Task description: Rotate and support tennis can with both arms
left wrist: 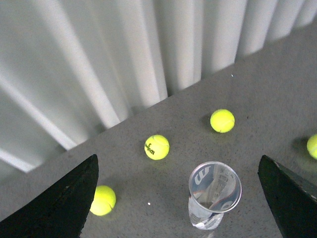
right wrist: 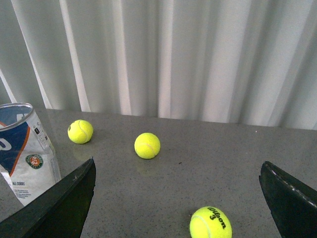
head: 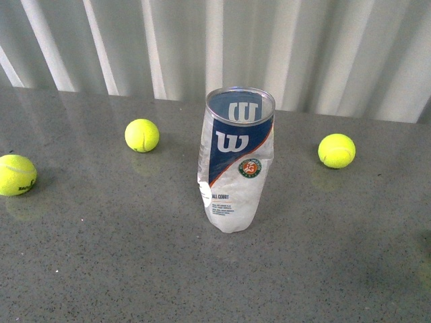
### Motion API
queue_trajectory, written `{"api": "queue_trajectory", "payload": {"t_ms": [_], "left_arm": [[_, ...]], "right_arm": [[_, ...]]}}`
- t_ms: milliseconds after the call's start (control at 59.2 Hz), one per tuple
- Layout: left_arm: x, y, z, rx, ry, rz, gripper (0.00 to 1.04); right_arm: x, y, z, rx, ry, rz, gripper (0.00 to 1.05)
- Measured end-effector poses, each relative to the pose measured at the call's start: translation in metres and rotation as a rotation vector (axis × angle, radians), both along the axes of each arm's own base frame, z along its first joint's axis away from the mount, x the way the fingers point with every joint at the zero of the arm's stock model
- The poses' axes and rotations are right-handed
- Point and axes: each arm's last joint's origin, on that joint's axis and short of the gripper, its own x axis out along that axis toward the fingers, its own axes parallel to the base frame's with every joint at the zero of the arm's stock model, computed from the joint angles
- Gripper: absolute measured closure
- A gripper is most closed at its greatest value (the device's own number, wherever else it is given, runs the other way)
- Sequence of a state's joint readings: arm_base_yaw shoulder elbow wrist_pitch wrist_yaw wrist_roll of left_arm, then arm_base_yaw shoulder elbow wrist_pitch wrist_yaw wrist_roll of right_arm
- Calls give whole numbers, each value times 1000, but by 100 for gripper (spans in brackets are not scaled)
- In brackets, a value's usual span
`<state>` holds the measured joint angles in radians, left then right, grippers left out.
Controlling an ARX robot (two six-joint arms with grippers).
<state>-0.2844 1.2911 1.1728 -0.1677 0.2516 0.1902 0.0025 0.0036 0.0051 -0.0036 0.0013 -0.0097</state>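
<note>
One tennis can (head: pixel 236 161), four balls (head: pixel 142 135).

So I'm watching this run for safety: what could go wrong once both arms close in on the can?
1. The tennis can is dented, narrows toward its base and stands open and empty, so an uneven push might tip it.
2. The plastic already looks crumpled; squeezing could buckle it further.
3. Tennis balls lie on either side; an approaching arm might knock one away.
</note>
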Motion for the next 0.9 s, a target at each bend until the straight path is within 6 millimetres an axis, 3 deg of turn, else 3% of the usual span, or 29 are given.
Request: {"api": "queue_trajectory", "payload": {"t_ms": [118,321,388,490,777,895], "left_arm": [[-17,33,-20,-116,67,78,7],[-30,75,-66,-206,179,216,8],[-35,83,-80,-176,-25,426,20],[-55,88,-97,-193,-218,559,39],[-98,88,-147,-195,-224,561,102],[-110,88,-157,-192,-231,559,101]], "right_arm": [[0,0,0,0,0,0,7],[0,0,0,0,0,0,7],[0,0,0,0,0,0,7],[0,0,0,0,0,0,7],[0,0,0,0,0,0,7],[0,0,0,0,0,0,7]]}}
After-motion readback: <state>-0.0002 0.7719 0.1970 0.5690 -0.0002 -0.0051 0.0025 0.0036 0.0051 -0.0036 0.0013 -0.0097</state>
